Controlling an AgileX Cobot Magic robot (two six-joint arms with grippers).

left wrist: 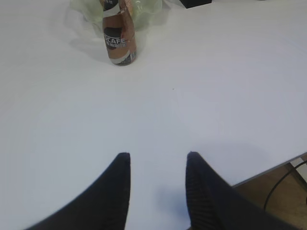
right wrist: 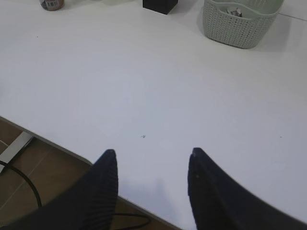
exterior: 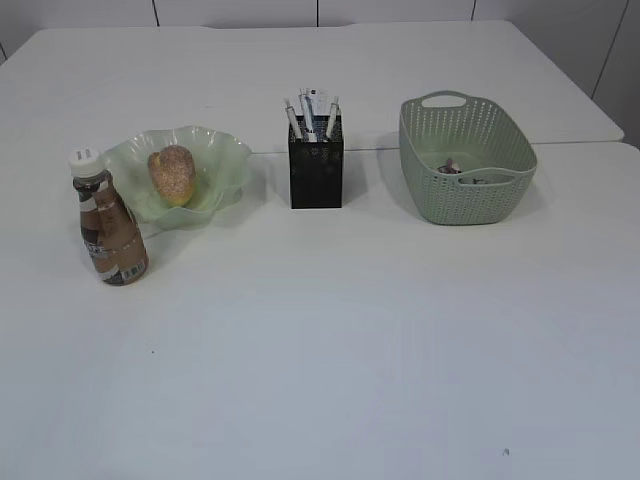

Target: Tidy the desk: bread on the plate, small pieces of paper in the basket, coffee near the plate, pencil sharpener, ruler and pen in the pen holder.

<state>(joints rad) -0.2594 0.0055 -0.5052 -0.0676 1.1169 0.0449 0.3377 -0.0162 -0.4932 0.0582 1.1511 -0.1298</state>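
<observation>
The bread [exterior: 172, 174] lies on the green ruffled plate [exterior: 225, 158] at the left of the desk [exterior: 330, 340]. The coffee bottle [exterior: 108, 222] [left wrist: 120, 38] stands upright just in front of the plate's left side. The black pen holder [exterior: 316, 160] [right wrist: 159, 5] stands in the middle with pens and a ruler sticking out; the pencil sharpener is hidden. The basket [exterior: 466, 158] [right wrist: 237, 21] at the right holds small pieces of paper. My left gripper [left wrist: 158, 155] is open and empty above the near desk. My right gripper [right wrist: 153, 152] hangs open and empty over the desk's front edge.
A seam between two tabletops [exterior: 580, 143] runs behind the basket. Floor and a cable [right wrist: 29, 187] show below the front edge in the right wrist view. Neither arm shows in the exterior view.
</observation>
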